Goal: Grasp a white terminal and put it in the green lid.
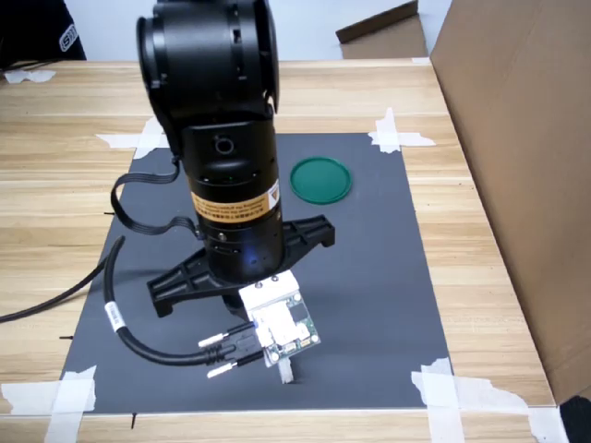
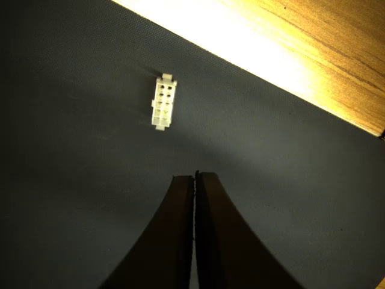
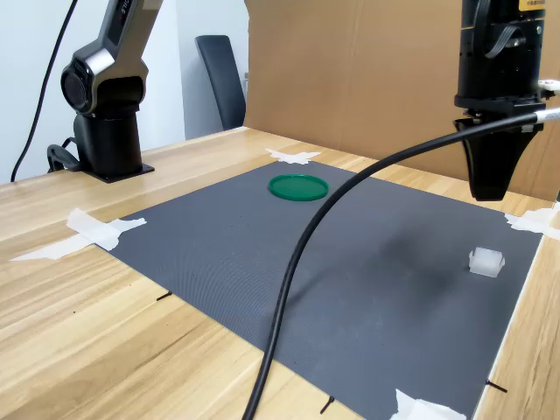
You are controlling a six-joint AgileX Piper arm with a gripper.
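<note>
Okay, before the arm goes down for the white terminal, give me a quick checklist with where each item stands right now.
1. White terminal free on the mat, nothing touching it: ok.
2. End effector open for the grasp: not ok, jaws are shut.
3. End effector above the terminal, not touching it: ok.
4. End effector centred over the terminal: not ok, offset in the wrist view.
5. Green lid empty and unobstructed: ok.
6. Black cable clear of the terminal: ok.

white terminal (image 3: 486, 261) on mat (image 3: 350, 262), green lid (image 3: 297, 187) well apart
</note>
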